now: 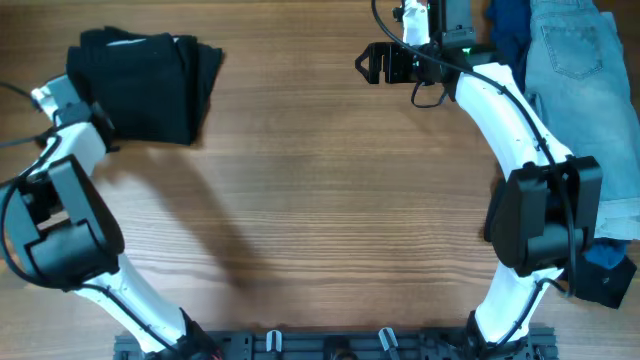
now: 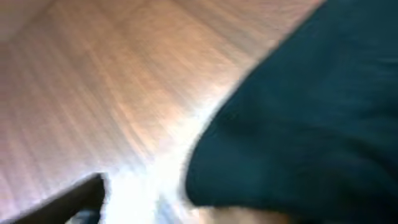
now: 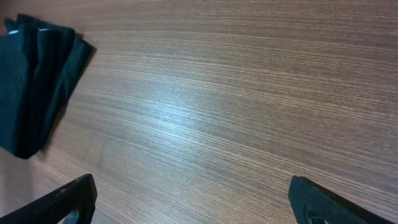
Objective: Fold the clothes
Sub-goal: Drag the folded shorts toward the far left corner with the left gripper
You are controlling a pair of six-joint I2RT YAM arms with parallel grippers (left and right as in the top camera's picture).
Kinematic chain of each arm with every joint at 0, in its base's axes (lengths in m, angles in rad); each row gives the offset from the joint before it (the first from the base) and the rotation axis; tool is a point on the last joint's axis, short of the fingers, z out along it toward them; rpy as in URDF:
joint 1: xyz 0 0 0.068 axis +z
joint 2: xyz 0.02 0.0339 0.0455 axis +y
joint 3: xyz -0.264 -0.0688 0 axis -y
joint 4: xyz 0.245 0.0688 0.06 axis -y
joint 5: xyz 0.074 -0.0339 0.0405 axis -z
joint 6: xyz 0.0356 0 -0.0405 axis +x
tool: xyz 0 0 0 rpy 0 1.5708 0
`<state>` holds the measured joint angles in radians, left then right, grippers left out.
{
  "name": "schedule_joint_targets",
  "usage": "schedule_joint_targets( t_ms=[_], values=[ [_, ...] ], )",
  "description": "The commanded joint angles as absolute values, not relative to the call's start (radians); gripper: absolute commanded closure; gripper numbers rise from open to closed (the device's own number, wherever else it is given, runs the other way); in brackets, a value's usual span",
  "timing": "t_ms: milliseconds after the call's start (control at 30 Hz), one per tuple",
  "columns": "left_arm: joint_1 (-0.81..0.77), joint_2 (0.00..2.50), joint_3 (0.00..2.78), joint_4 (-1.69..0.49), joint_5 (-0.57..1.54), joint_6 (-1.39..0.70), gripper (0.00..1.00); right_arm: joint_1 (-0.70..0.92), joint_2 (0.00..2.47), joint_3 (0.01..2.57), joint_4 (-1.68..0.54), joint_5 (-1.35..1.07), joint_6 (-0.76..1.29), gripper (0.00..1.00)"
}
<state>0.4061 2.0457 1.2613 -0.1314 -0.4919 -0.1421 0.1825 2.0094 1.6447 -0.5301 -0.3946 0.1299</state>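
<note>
The black shorts (image 1: 140, 85) lie folded in a compact stack at the table's far left. They also show at the left edge of the right wrist view (image 3: 34, 81). My left gripper (image 1: 58, 102) is at the stack's left edge. The left wrist view is blurred, with black fabric (image 2: 311, 112) filling its right side and one finger at the lower left. The left jaws (image 2: 199, 211) look spread and empty. My right gripper (image 1: 373, 63) is open and empty above bare wood at the far middle (image 3: 193, 199). Light-blue denim shorts (image 1: 580, 60) and a dark blue garment (image 1: 508, 30) lie at the far right.
The wooden table (image 1: 320, 200) spans the view. A pale cloth (image 1: 622, 215) and a dark blue object (image 1: 605, 275) sit at the right edge behind the right arm. Both arm bases stand at the front edge.
</note>
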Motion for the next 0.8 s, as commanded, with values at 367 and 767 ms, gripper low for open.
schedule_joint_targets(
  t_ms=[367, 767],
  values=[
    [0.193, 1.767, 1.261, -0.145, -0.195, 0.086, 0.00, 0.184, 1.991, 1.657, -0.506, -0.381, 0.133, 0.00],
    [0.033, 1.944, 1.261, -0.006, -0.184, 0.127, 0.03, 0.184, 1.991, 1.657, -0.516, -0.381, 0.130, 0.00]
  ],
)
